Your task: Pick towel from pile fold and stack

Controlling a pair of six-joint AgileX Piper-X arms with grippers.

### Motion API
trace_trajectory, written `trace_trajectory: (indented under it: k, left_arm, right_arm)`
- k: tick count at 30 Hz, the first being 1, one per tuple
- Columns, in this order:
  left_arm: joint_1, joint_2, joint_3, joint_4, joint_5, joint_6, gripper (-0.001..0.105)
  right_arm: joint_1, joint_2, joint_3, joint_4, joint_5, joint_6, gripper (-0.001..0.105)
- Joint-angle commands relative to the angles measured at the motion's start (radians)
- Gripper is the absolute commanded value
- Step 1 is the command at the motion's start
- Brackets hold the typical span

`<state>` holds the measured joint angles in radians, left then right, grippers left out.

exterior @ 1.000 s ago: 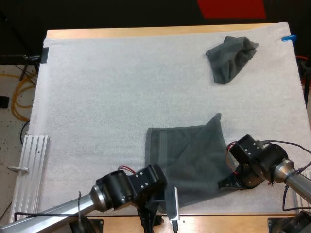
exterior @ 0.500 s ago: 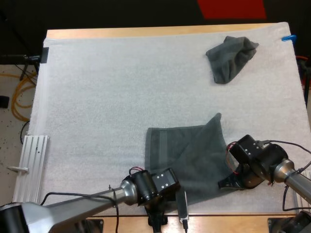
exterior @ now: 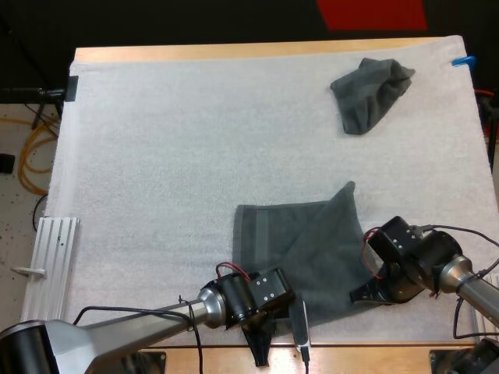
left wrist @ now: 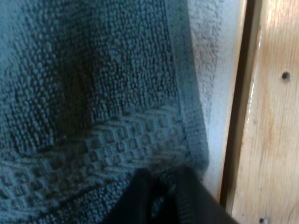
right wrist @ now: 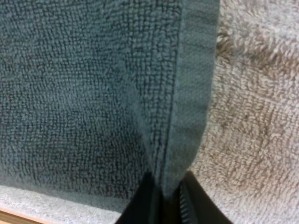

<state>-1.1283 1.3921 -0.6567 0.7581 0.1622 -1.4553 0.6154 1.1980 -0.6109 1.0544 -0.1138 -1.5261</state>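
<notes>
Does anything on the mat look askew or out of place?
The spread towel is uneven: its far right corner juts out in a point, so its outline is not square. The crumpled towel lies apart.

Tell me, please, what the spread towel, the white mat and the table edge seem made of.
The spread towel: likely cotton terry, matte dark grey-green; looped pile and a flat woven border. The white mat: soft, matte and fuzzy, perhaps fleece or foam; unclear. The table edge: wood, by its grain, with a light sheen, probably varnished.
</notes>
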Motion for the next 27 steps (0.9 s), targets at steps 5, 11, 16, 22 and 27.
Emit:
trace_trajectory:
  k: [5,11,16,22,27]
  left_arm:
    - [-0.004,-0.002,-0.001,0.001,-0.018,-0.006,0.000]
    - [0.004,-0.053,-0.051,0.048,-0.133,-0.041,0.000]
    - [0.103,-0.192,-0.110,0.089,-0.162,-0.063,0.000]
    - [0.288,-0.332,-0.176,0.104,-0.147,-0.074,0.000]
    - [0.360,-0.410,-0.276,0.104,-0.106,-0.091,0.000]
  right_arm:
    - [0.001,-0.008,0.000,0.002,0.005,0.005,0.000]
    - [0.001,-0.049,-0.008,-0.030,0.021,0.004,0.000]
    - [0.001,-0.155,-0.054,-0.064,0.094,0.004,0.000]
    - [0.001,-0.255,-0.133,-0.108,0.114,0.004,0.000]
    - [0.001,-0.292,-0.242,-0.110,0.114,0.053,0.000]
